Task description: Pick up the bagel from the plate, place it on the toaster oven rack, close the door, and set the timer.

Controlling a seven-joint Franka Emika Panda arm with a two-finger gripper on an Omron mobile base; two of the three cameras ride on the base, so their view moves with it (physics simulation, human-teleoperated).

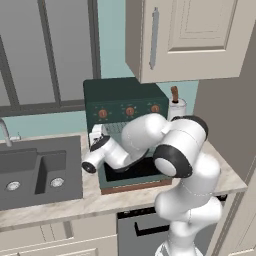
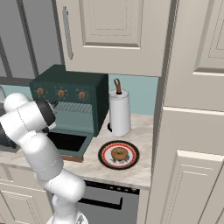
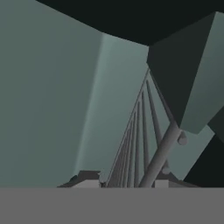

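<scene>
Arm is folded over the counter (image 1: 95,202), elbow up near the right front of the toaster oven (image 1: 125,92), forearm angled down and left across the dropped door (image 1: 131,176). Wrist ends at the oven's left front corner, gripper (image 1: 96,135) pointed into the cavity mouth just above the door. From the right base view the arm's shoulder and upper links block the oven's left side, so the hand isn't readable there.

Hand view looks straight into the cavity: toaster oven rack (image 3: 140,144) bars run away from the camera, with the front bar crossing right at the fingertips (image 3: 89,176). The tips sit on either side of the rack's front edge. Jaw spacing looks partly closed around that bar, but actual contact can't be confirmed, so the grip state is unclear.

Door is fully down, flat, handle edge toward the counter front.

Bagel (image 2: 119,153) sits centred on the plate (image 2: 105,155), on the counter right of the oven, just in front of the paper-towel roll (image 2: 119,113). Well apart from the gripper
</scene>
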